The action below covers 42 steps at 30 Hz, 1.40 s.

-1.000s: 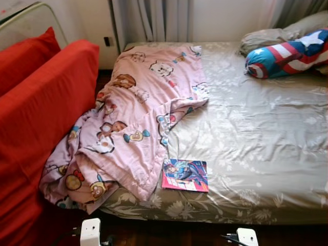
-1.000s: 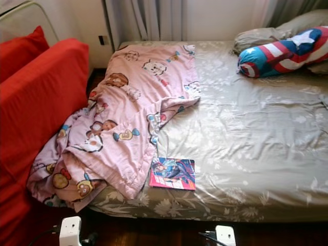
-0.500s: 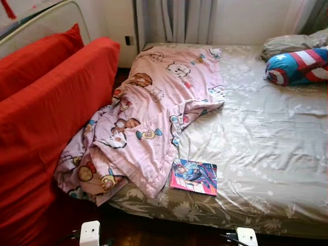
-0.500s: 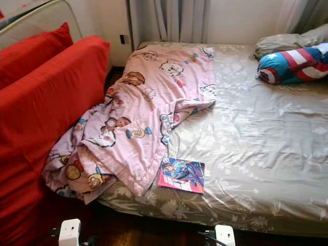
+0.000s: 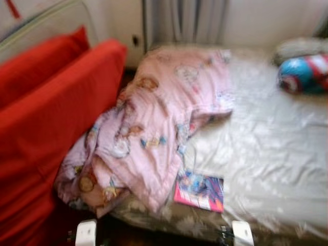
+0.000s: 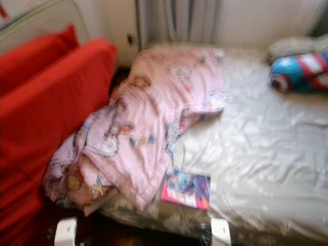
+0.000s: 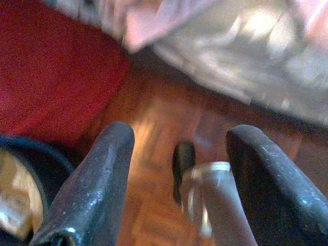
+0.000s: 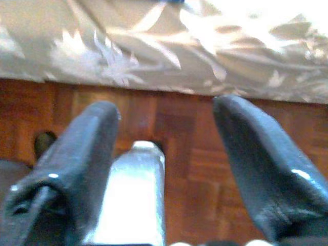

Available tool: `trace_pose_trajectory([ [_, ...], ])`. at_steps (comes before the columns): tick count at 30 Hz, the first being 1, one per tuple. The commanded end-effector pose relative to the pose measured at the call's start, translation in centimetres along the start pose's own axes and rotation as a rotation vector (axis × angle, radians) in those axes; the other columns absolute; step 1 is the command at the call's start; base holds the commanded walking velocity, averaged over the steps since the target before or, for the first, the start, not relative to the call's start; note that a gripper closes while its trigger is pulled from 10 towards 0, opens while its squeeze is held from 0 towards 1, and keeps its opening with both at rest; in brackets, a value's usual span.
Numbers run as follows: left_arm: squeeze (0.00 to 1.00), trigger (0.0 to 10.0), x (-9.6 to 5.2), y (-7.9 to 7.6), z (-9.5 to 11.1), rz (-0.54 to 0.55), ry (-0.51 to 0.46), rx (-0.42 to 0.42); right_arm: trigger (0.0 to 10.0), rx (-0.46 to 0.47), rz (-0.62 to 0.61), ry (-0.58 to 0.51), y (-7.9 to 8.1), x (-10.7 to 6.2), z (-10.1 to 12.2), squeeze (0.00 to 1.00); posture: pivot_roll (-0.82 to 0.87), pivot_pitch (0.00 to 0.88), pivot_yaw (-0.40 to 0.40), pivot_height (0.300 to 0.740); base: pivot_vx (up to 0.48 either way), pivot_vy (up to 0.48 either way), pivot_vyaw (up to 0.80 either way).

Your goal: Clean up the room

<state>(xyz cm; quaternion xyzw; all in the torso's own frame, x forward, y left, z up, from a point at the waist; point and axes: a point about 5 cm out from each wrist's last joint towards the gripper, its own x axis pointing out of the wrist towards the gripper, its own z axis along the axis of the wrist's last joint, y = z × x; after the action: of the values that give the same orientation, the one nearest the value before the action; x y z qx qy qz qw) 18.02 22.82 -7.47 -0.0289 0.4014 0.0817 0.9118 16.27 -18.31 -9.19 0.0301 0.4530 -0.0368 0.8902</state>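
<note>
Bed (image 5: 277,154) with pink blanket (image 5: 164,128) and book (image 5: 200,190), blurred.
Book lies lower centre on the bed edge, beside the blanket; left gripper (image 7: 179,184) and right gripper (image 8: 164,164) hang spread and empty above wood floor (image 8: 189,174), higher than the book.

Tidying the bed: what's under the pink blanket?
The blanket lies on the sheet; its edge touches or overlaps the book. Anything beneath is covered.

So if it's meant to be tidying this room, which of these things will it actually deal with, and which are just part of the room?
Likely part of the tidying:
- pink cartoon blanket, crumpled, hanging off the bed's edge
- comic book lying near the foot of the bed

Just there:
- bed with its silvery floral sheet
- red cushions beside the bed
- striped bolster pillow
- curtains
- wooden floor
</note>
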Motion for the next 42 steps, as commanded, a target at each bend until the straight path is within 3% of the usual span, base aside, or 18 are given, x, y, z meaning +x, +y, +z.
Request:
trace_pose_trajectory([
  [1, 0.0, 10.0, -0.1, -0.6, -0.7, -0.012, 0.02, -0.006, 10.0, 0.011, -0.03, 0.034, -1.0, -0.4, -1.2, 0.0, -0.05, 0.097, -0.007, 0.74, 0.0, 0.0, 0.0],
  [9, 0.0, 10.0, -0.1, -0.6, -0.5, -0.013, -0.01, -0.023, 10.0, 0.004, -0.021, -0.003, -1.0, -0.4, -0.9, 0.0, -0.05, 0.101, -0.006, 0.74, 0.0, 0.0, 0.0],
  [13, 0.0, 10.0, -0.3, -0.7, 0.1, -0.025, -0.104, -0.082, 10.0, -0.007, -0.01, -0.12, -0.9, -0.5, 0.0, 0.0, -0.05, 0.108, -0.005, 0.74, 0.0, 0.0, 0.0],
  [21, 0.0, 10.0, -0.5, -0.9, 0.9, -0.074, -0.203, -0.093, 10.0, 0.014, 0.021, -0.252, -0.7, -0.9, 0.9, 0.0, -0.06, 0.104, -0.004, 0.74, 0.0, 0.0, 0.0],
  [22, 0.0, 10.0, -0.1, -1.6, 5.6, -0.103, -0.4, -0.076, 10.0, 0.021, 0.023, -0.27, -0.7, -0.9, 1.0, 0.0, -0.06, 0.102, -0.005, 0.74, 0.0, 0.0, 0.0],
  [23, 0.0, 10.0, -0.2, -2.1, 8.2, -0.118, -0.505, -0.068, 10.0, 0.024, 0.023, -0.277, -0.7, -1.0, 1.0, 0.0, -0.06, 0.102, -0.005, 0.74, 0.0, 0.0, 0.0],
  [24, 0.0, 10.0, -0.7, -2.5, 11.2, -0.13, -0.625, -0.066, 10.0, -0.019, 0.037, -0.478, 0.6, -0.5, 6.8, 0.0, -0.06, 0.096, -0.005, 0.74, 0.0, 0.0, 0.0],
  [25, 0.0, 10.0, -0.8, -2.5, 11.3, -0.131, -0.639, -0.068, 10.0, -0.026, 0.049, -0.577, 1.3, -0.7, 9.6, 0.0, -0.06, 0.094, -0.006, 0.74, 0.0, 0.0, 0.0],
  [27, 0.0, 10.0, -1.1, -2.3, 11.1, -0.136, -0.663, -0.063, 10.0, -0.024, 0.065, -0.696, 1.9, -1.4, 12.5, 0.0, -0.06, 0.083, -0.006, 0.74, 0.0, 0.0, 0.0],
  [31, 0.0, 10.0, -1.8, -2.0, 10.4, -0.137, -0.696, -0.059, 10.0, -0.023, 0.067, -0.742, 2.1, -1.8, 13.0, 0.0, -0.06, 0.073, -0.01, 0.74, 0.0, 0.0, 0.0],
  [38, 0.0, 10.0, -3.0, -2.3, 11.1, -0.147, -0.731, -0.053, 10.0, -0.002, 0.056, -0.732, 2.2, -1.9, 13.1, 0.0, -0.05, 0.045, -0.01, 0.74, 0.0, 0.0, 0.0],
  [42, 0.0, 10.0, -3.1, -2.1, 11.2, -0.144, -0.724, -0.051, 10.0, -0.023, 0.056, -0.716, 2.3, -1.9, 12.7, 0.0, -0.05, 0.038, -0.006, 0.715, 0.0, 0.0, 0.0],
])
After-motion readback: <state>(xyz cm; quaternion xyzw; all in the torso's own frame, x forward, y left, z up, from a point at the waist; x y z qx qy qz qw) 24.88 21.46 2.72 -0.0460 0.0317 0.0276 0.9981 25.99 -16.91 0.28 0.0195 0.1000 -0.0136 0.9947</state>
